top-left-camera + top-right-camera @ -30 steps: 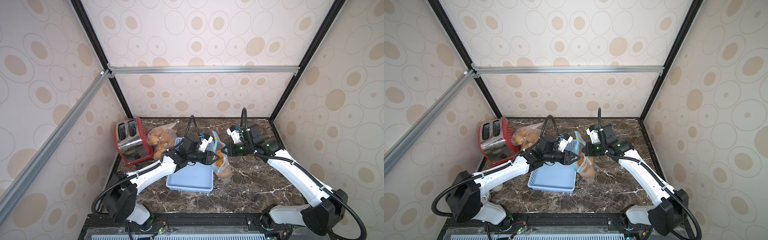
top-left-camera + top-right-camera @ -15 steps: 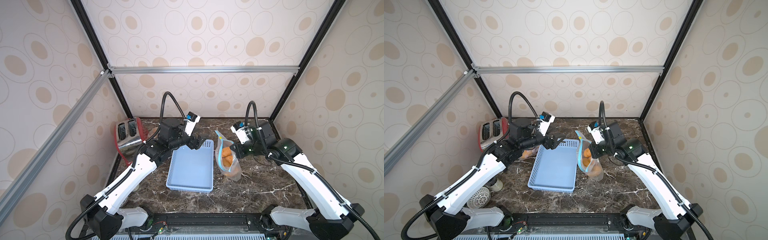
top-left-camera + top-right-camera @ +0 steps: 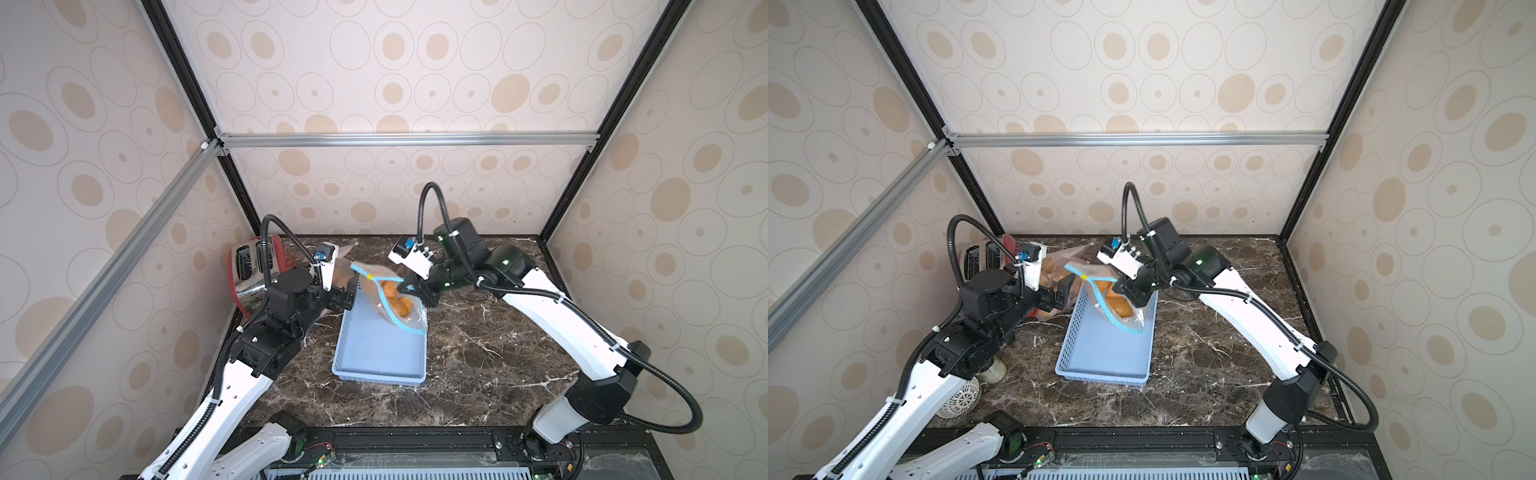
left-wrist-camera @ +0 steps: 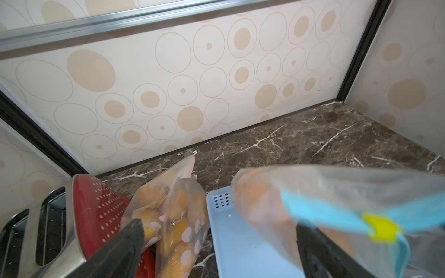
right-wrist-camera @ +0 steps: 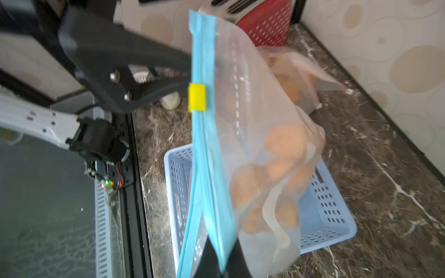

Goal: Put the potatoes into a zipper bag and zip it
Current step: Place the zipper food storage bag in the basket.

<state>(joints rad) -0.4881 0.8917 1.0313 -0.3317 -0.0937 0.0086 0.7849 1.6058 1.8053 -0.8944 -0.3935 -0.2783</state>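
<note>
potatoes [image 3: 398,302] in zipper bag [image 3: 371,283] above tray [image 3: 378,355], toaster [image 3: 249,268] at left

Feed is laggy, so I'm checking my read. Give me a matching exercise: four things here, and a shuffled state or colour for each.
Things:
1 zipper bag
2 tray
3 toaster
4 left gripper

States:
A wide open
B red and silver
C pinched by the right gripper
D blue, under the bag

Pairs: 1-C, 2-D, 3-B, 4-A
</note>
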